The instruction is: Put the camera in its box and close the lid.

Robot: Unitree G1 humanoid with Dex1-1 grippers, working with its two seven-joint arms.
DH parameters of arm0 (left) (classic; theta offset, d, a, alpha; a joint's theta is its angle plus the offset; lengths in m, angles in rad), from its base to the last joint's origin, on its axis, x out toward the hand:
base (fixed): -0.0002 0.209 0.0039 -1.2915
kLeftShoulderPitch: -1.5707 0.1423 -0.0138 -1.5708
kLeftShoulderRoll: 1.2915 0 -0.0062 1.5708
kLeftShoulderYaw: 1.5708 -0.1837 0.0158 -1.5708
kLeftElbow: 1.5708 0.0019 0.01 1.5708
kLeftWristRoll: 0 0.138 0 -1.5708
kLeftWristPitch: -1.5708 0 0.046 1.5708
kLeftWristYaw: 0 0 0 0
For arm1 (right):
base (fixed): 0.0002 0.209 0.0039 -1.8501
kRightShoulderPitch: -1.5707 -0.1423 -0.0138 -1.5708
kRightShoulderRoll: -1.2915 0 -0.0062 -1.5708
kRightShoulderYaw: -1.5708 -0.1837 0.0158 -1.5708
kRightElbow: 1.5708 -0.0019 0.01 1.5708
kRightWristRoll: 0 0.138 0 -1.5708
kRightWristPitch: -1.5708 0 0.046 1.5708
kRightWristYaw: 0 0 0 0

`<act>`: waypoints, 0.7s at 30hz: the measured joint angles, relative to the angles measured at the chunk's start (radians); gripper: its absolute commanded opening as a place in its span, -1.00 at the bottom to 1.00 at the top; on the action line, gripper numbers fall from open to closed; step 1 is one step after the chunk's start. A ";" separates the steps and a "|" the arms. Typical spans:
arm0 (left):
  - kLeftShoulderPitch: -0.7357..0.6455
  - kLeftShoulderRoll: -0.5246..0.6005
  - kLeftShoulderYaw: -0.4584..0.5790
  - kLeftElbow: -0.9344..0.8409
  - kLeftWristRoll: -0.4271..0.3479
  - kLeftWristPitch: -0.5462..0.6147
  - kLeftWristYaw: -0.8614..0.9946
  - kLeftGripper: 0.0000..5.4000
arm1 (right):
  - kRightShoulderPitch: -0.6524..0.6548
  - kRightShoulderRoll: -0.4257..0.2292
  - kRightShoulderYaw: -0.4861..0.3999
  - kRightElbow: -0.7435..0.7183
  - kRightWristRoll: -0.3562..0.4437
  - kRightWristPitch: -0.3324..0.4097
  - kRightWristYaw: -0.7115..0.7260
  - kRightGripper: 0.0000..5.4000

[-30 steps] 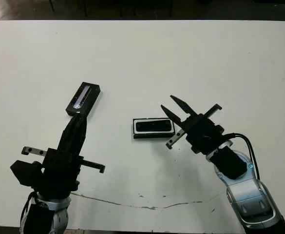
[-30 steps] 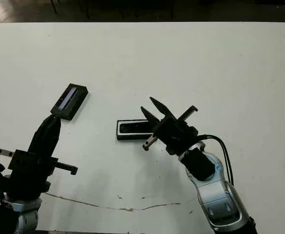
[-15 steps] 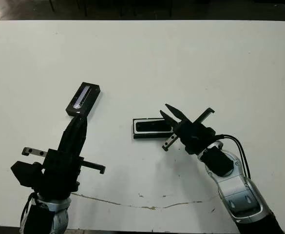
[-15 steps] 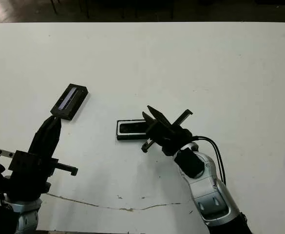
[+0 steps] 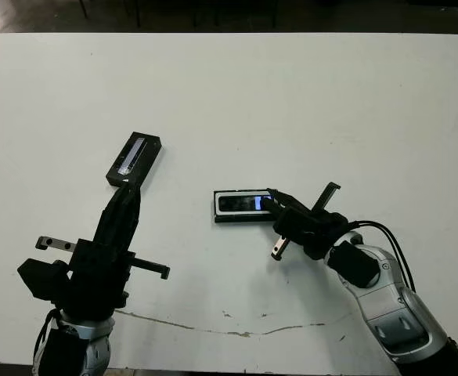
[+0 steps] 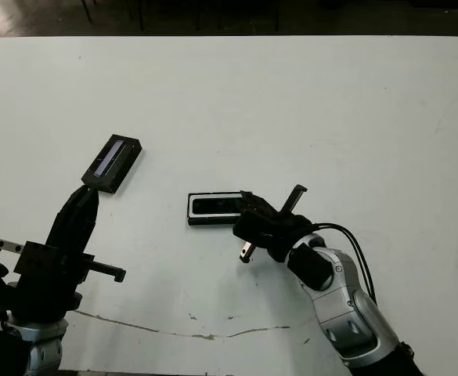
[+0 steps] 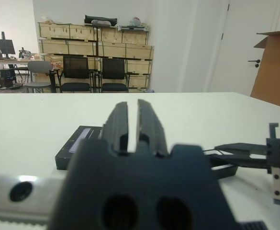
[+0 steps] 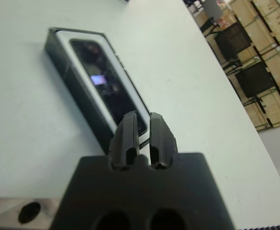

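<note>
The box (image 5: 216,205), a shallow black tray with white lining, lies at the table's middle. In it rests the camera (image 5: 240,203), its small bluish screen lit. My right gripper (image 5: 274,197) is shut, its tips over the box's right end; the right wrist view shows the fingers (image 8: 130,129) pressed close together above the camera (image 8: 106,86). The lid (image 5: 134,158), black with a silvery strip, lies to the left, apart from the box. My left gripper (image 5: 129,193) is shut and points at the lid's near end, just short of it.
The white table (image 5: 307,102) stretches wide beyond the things. A thin dark line (image 5: 236,332) runs along the table near its front edge. Chairs and shelves (image 7: 96,48) stand beyond the table in the left wrist view.
My right gripper closed from wide open and moved left and down onto the box's right end. The camera's bluish screen now shows. The left arm and lid stayed put.
</note>
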 measured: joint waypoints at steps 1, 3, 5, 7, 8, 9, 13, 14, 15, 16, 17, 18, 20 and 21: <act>-0.001 0.000 0.000 0.000 0.001 0.000 0.001 -1.00 | 0.008 -0.003 -0.007 -0.006 0.007 0.000 0.004 -0.99; -0.003 0.000 0.002 0.000 0.006 0.001 0.006 -1.00 | 0.039 0.000 -0.045 -0.025 0.046 0.000 0.004 -0.99; -0.007 0.000 0.006 0.000 0.014 0.001 0.010 -1.00 | 0.090 0.028 -0.111 -0.044 0.108 -0.005 -0.029 -0.99; -0.012 0.000 0.013 0.002 0.020 -0.004 0.009 -1.00 | 0.143 0.082 -0.198 -0.047 0.202 -0.041 -0.085 -0.99; -0.017 0.000 0.016 0.003 0.020 -0.007 0.009 -1.00 | 0.160 0.123 -0.250 -0.052 0.269 -0.060 -0.110 -0.99; -0.021 0.000 0.018 0.003 0.021 -0.007 0.009 -1.00 | 0.170 0.160 -0.291 -0.057 0.332 -0.074 -0.131 -0.99; -0.050 0.003 0.042 -0.014 0.029 0.016 0.016 -1.00 | 0.216 0.285 -0.417 -0.086 0.504 -0.101 -0.219 -0.99; -0.063 0.007 0.057 -0.032 0.025 0.040 0.017 -1.00 | 0.229 0.298 -0.433 -0.091 0.528 -0.103 -0.230 -0.99; -0.076 0.015 0.072 -0.051 0.017 0.065 0.019 -1.00 | 0.239 0.305 -0.445 -0.092 0.544 -0.108 -0.239 -0.99; -0.092 0.025 0.089 -0.066 0.010 0.092 0.019 -1.00 | 0.247 0.310 -0.456 -0.092 0.555 -0.115 -0.245 -0.99; -0.112 0.037 0.107 -0.080 0.001 0.122 0.019 -1.00 | 0.253 0.313 -0.462 -0.092 0.559 -0.126 -0.253 -0.99; -0.134 0.047 0.124 -0.087 -0.006 0.148 0.019 -1.00 | 0.258 0.313 -0.469 -0.091 0.559 -0.139 -0.259 -0.99; -0.184 0.069 0.156 -0.084 -0.022 0.179 0.017 -1.00 | 0.255 0.313 -0.479 -0.079 0.559 -0.175 -0.269 -0.99; -0.208 0.076 0.168 -0.074 -0.028 0.182 0.015 -1.00 | 0.247 0.313 -0.482 -0.067 0.559 -0.192 -0.276 -0.99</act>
